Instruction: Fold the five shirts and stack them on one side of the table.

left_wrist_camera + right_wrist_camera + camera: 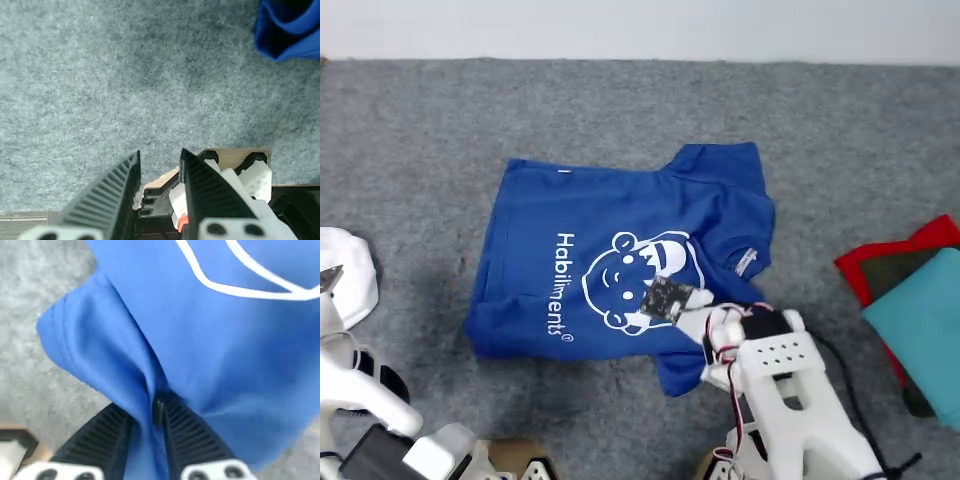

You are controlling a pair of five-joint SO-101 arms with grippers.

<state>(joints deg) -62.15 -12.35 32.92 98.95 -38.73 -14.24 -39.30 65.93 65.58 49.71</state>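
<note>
A blue shirt (600,230) with a white cartoon print lies spread on the grey carpet, its lower sleeve bunched near the front. My right gripper (668,300) sits over the shirt's front right part. In the right wrist view the right gripper (157,407) is shut on a pinched fold of the blue shirt (210,330). The left arm (350,390) stays at the front left corner. My left gripper (159,165) hangs open over bare carpet with nothing between its fingers, and a corner of the blue shirt (287,27) lies farther off.
A white shirt (345,270) lies at the left edge. A red shirt (890,265) and a teal shirt (920,320) are piled at the right edge. Grey carpet (440,120) surrounds the blue shirt. The arm bases (230,185) stand along the front edge.
</note>
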